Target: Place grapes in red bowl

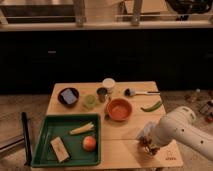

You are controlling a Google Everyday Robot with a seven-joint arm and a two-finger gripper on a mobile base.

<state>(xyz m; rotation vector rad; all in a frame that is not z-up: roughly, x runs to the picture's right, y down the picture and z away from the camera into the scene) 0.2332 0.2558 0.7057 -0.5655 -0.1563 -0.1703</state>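
Note:
The grapes are a dark reddish-purple lump at the front right of the wooden table. My gripper is right at the grapes, at the end of the white arm that reaches in from the lower right and hides part of them. I cannot tell whether the grapes rest on the table or are lifted. The red bowl is round and orange-red and stands at the table's middle, up and to the left of the gripper, with nothing in it that I can see.
A green tray at the front left holds an orange-red fruit, a yellow piece and a tan block. Behind stand a dark bowl with a blue object, a green cup, a metal cup and a white cup. A utensil and a green pod lie at the right.

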